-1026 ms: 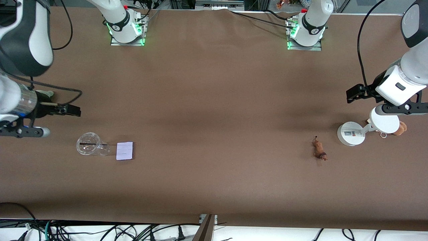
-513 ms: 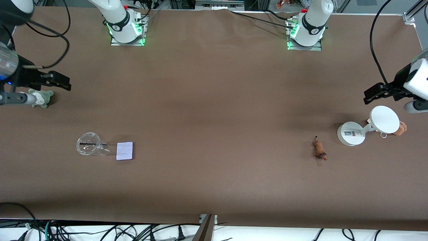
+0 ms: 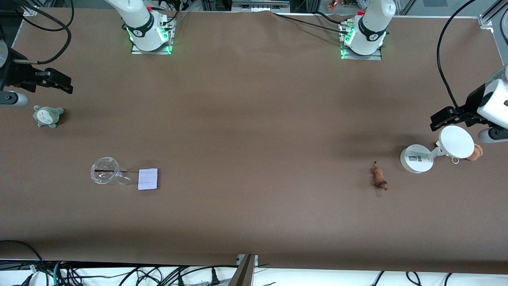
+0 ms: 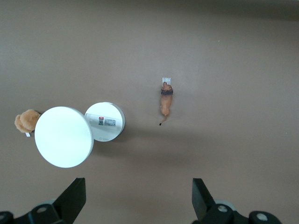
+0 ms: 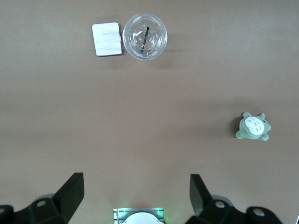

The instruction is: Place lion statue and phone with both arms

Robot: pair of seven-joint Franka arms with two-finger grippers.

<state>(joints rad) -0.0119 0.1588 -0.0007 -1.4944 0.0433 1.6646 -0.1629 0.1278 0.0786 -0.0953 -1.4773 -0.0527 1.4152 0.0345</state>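
The lion statue (image 3: 379, 178), a tiny reddish-brown figurine, lies on the brown table toward the left arm's end; it also shows in the left wrist view (image 4: 166, 98). The phone (image 3: 148, 179), a pale flat rectangle, lies beside a clear cup (image 3: 105, 171) toward the right arm's end; it also shows in the right wrist view (image 5: 107, 38). My left gripper (image 3: 438, 120) is open and empty, high over the table by the white stand; its wrist view (image 4: 138, 200) shows bare table between the fingers. My right gripper (image 3: 63, 85) is open and empty, high over the table's end near the grey-green plush; it also shows in its wrist view (image 5: 135, 196).
A white stand with a round base (image 3: 416, 159) and tilted disc (image 3: 456, 142) stands beside the lion. An orange-brown plush (image 3: 475, 152) lies by the disc. A grey-green plush (image 3: 47, 116) lies farther from the front camera than the cup. The arm bases (image 3: 149, 35) stand along the table's back edge.
Both arms have drawn back toward their ends of the table. The right gripper moved off the grey-green plush, which is now uncovered. The left gripper moved off the stand's disc.
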